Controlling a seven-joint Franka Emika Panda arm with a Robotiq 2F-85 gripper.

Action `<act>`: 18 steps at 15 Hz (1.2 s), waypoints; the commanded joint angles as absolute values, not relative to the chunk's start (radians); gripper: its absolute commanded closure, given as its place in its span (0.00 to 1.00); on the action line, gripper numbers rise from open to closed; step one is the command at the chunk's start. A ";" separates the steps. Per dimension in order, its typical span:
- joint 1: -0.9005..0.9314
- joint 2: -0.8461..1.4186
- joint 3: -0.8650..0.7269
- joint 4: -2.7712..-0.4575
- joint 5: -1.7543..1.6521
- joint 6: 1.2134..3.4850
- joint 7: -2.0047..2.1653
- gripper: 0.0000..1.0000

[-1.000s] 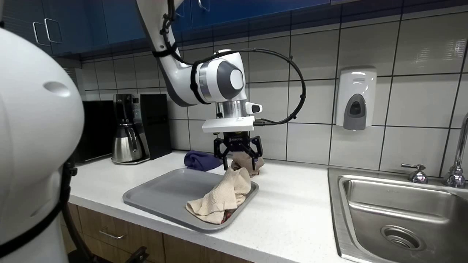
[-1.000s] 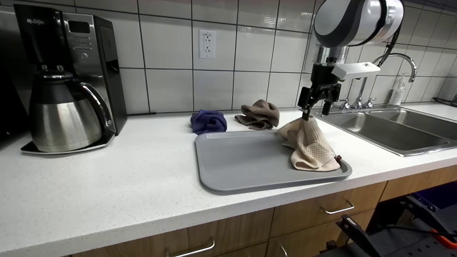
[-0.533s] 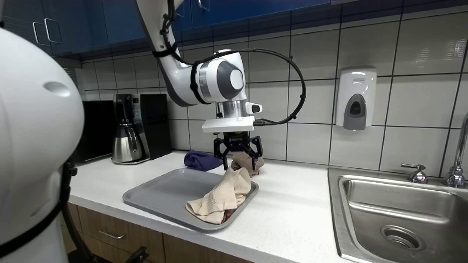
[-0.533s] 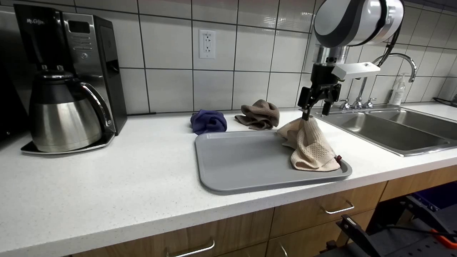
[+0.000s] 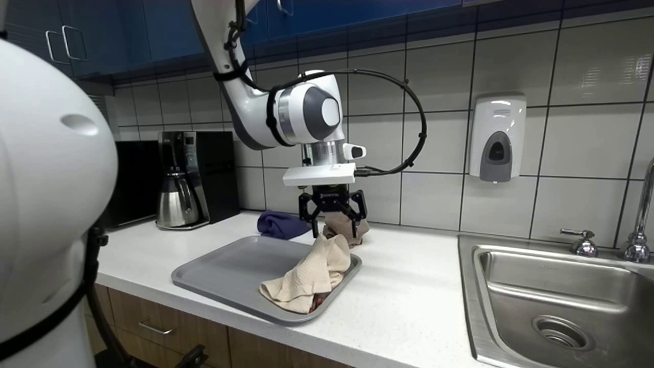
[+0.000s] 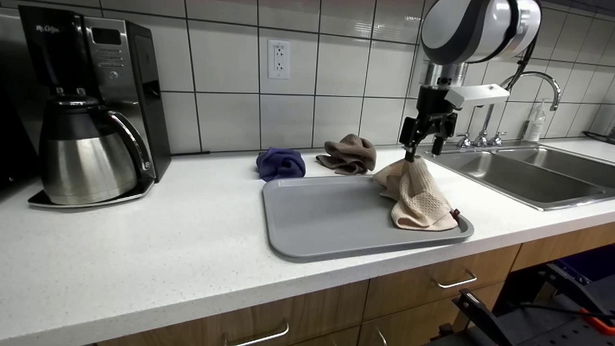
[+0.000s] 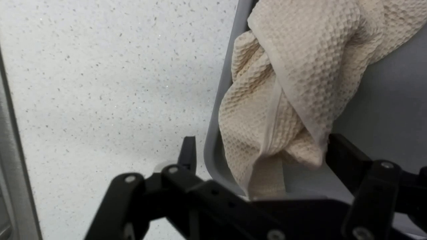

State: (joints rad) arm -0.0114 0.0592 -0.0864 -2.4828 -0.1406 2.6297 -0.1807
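My gripper (image 5: 334,235) stands open above the tray's end, pointing down, in both exterior views. A beige waffle-weave cloth (image 6: 423,202) lies crumpled on the grey tray (image 6: 326,221), rising to a peak just under one fingertip. In the wrist view the beige cloth (image 7: 307,60) reaches between the wide-set fingers, its folded tip against or very close to the right finger (image 7: 347,160). The left finger (image 7: 188,151) is over the counter, apart from the cloth. Something small and dark red (image 6: 455,213) shows at the cloth's edge, mostly hidden.
A brown cloth (image 6: 353,154) and a dark blue cloth (image 6: 281,163) lie behind the tray near the tiled wall. The coffee maker (image 6: 96,134) is at one end of the counter, the steel sink (image 5: 470,286) at the other. A soap dispenser (image 5: 498,138) hangs on the wall.
My gripper has shifted very slightly leftward in an exterior view, staying open. The cloths and tray have not moved.
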 commanded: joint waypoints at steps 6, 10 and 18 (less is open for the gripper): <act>-0.021 0.119 -0.050 -2.381 -0.124 2.645 -0.203 0.00; -0.021 0.175 -0.040 -2.317 -0.127 2.656 -0.205 0.00; -0.022 0.305 -0.019 -2.181 -0.134 2.671 -0.213 0.00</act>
